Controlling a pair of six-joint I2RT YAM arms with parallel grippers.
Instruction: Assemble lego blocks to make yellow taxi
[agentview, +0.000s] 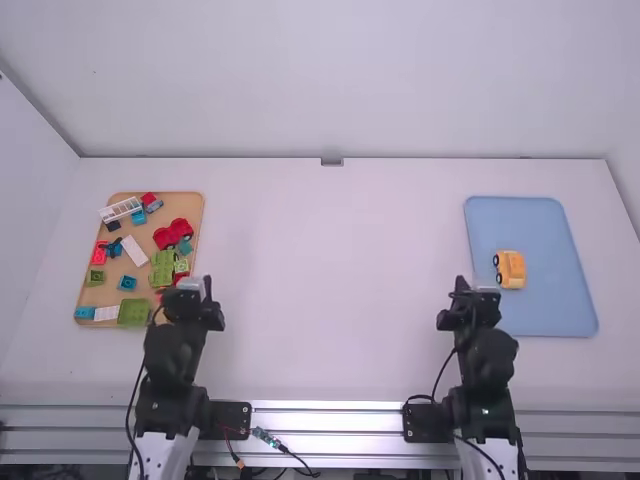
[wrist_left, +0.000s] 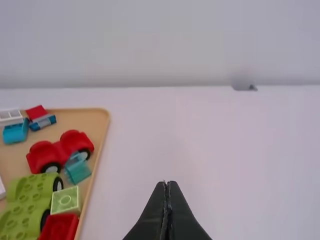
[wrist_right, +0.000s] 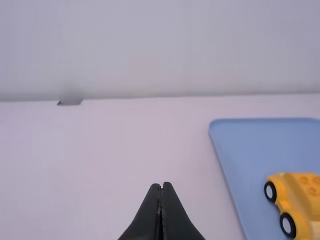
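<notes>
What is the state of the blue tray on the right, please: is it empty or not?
Not empty. The blue tray holds a yellow toy car with black wheels, nearer its left edge.

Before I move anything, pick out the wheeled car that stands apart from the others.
The yellow car, on the blue tray. The red car and the green car are both on the tan board.
</notes>
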